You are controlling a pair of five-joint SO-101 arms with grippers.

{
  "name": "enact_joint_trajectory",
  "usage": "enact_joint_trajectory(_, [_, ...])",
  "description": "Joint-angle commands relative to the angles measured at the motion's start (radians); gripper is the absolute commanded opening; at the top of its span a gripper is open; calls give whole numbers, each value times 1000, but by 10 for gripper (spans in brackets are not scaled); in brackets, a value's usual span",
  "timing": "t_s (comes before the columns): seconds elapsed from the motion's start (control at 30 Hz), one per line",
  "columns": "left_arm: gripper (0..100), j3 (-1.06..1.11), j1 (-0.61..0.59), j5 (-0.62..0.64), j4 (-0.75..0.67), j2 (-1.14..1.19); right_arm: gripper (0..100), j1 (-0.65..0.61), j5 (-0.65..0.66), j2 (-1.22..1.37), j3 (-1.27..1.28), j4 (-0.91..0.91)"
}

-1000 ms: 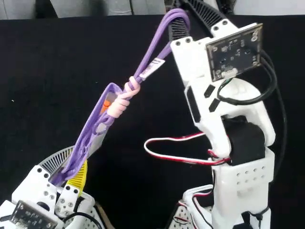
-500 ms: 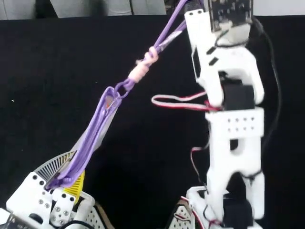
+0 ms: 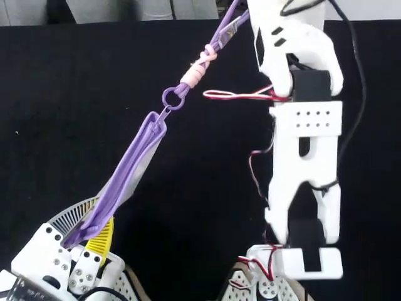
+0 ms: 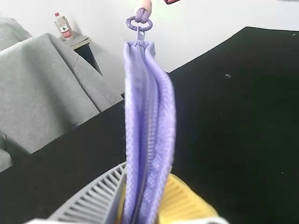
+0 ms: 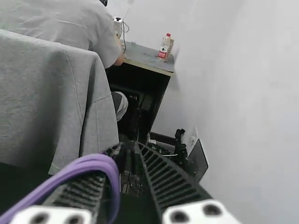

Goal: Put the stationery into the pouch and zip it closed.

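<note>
The purple pouch is stretched taut over the black table, slanting from lower left toward top centre of the high view. The left gripper clamps its lower end. The right gripper is closed on the purple strap, which a pink cord joins to the zipper ring.

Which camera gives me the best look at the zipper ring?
Left wrist view: the ring hangs close up at the pouch's far end. High view shows it smaller. Right wrist view has the strap.
</note>
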Motion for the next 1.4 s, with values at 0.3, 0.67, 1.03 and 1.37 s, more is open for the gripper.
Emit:
enact_joint_trajectory(0.3, [289, 369, -13, -58, -238, -17, 78, 52, 14, 31, -196, 199])
enact_joint_trajectory(0.67, [316, 743, -360, -57, -657, -17, 82, -75, 14, 142, -125, 272])
enact_joint_trajectory(1.03, [314, 691, -549, -49, -445, -20, 79, -341, 69, 317, -114, 301])
enact_joint_trajectory(1.37, [314, 670, -590, 26, -354, -20, 269, -482, 98, 314, -125, 437])
